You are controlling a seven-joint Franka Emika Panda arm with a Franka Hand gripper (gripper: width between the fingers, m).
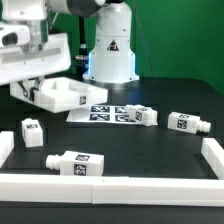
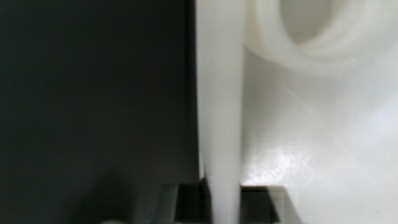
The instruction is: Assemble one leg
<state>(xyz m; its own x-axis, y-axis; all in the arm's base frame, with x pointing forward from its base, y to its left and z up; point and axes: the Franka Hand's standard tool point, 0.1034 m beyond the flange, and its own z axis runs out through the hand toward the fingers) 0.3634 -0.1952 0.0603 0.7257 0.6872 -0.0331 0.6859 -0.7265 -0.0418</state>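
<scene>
end effector [image 2: 228, 204] pinched shut, arm bent low

Tabletop [image 1: 150, 150]: black, matt, no glare. Nearest leg [image 1: 76, 162]: white plastic, smooth, w/ printed b/w tags. Tray part [image 1: 62, 95]: white plastic, smooth; in wrist view tray part [image 2: 302, 150] has a soft sheen. Marker board [image 1: 100, 113]: thin, flat, matt white. Robot base [image 1: 110, 55]: glossy white shell.

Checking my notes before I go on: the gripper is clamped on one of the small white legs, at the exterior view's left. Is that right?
Not a leg. The gripper is clamped on the rim of the large white tabletop, at the exterior view's left; the wrist view shows that rim pinched in its grip. The four legs lie loose in the exterior view.
</scene>
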